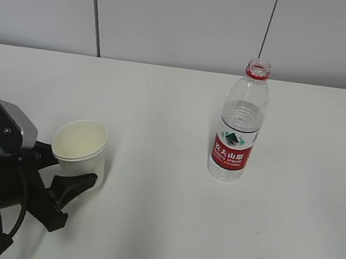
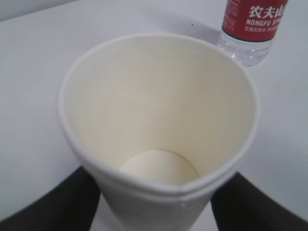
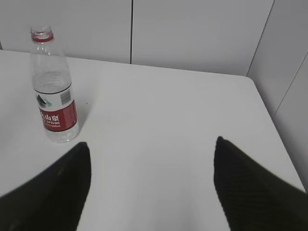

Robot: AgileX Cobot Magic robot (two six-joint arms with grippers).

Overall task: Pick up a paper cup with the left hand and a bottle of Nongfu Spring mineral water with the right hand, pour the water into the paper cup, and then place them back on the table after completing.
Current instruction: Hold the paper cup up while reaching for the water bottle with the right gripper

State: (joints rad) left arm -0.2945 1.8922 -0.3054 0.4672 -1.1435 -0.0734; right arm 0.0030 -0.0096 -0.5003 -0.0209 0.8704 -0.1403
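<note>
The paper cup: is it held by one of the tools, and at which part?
The left tool has its fingers on either side of the paper cup, at the lower wall; a firm grip cannot be told. The right tool holds nothing.

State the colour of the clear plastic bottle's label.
Red with white lettering, on the clear plastic bottle; clearest in the left wrist view.

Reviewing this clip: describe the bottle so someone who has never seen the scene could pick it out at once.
On the white table, look right of centre, toward the back wall. The bottle stands there upright and alone, well apart from the paper cup between the left gripper's fingers. It is clear plastic with a red label, a red neck ring and no cap.
</note>
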